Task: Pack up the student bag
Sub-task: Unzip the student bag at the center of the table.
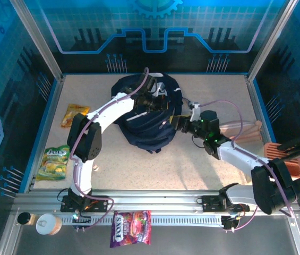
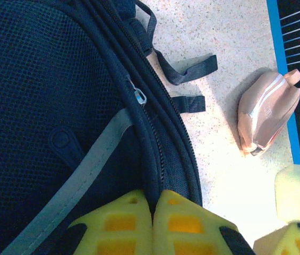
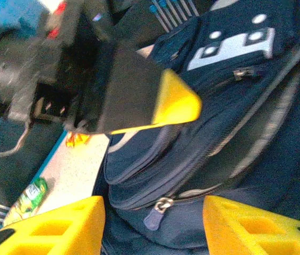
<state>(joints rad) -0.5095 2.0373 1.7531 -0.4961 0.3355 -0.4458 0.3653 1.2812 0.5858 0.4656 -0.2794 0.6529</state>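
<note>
Your left gripper's [image 2: 152, 204] fingers are pressed together, pinching the zipper seam of the student bag [image 2: 43, 106]. Your right gripper's [image 3: 154, 226] fingers stand spread, with a zipper pull [image 3: 156, 214] between them. The bag lies mid-table [image 1: 208, 90], between both arms.

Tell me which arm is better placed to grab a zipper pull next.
Right. The right gripper is open with a zipper pull framed between its fingers; the left gripper is shut, pinching the student bag at its seam, apparently steadying it.
</note>
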